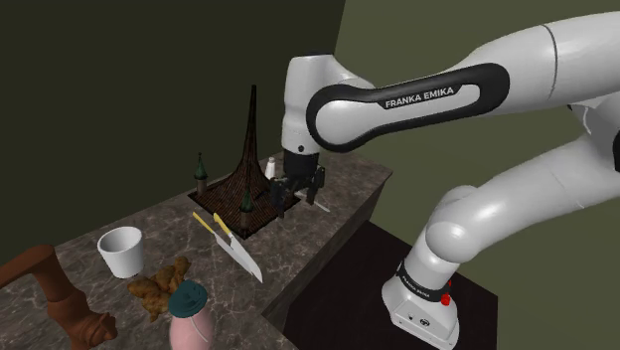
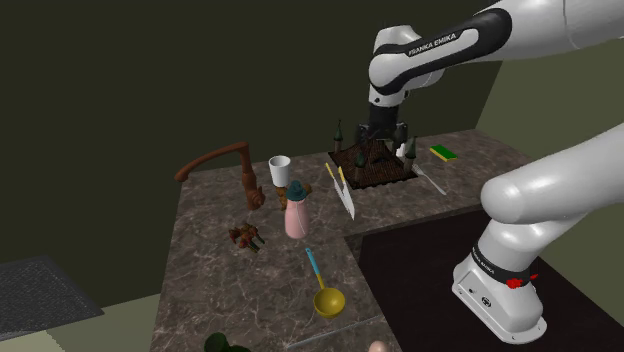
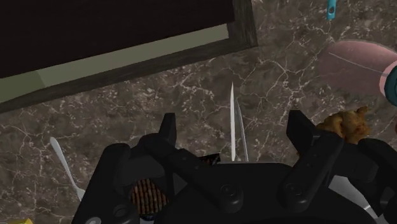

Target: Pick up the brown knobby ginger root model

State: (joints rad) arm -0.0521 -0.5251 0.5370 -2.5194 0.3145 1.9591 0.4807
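The brown knobby ginger root lies on the dark marble counter between a white cup and a pink bottle with a teal cap. In the second exterior view the ginger root peeks out between the cup and the bottle. My black gripper hangs open over the square base of a dark tower model, well away from the ginger toward the shoulder view's right. In the wrist view the ginger root shows just past one fingertip of the gripper, and nothing sits between the fingers.
Two yellow-handled knives lie between the tower and the cup. A brown faucet stands by the cup, with a small brown figure nearby. A yellow ladle, a green sponge and a white utensil also lie on the counter.
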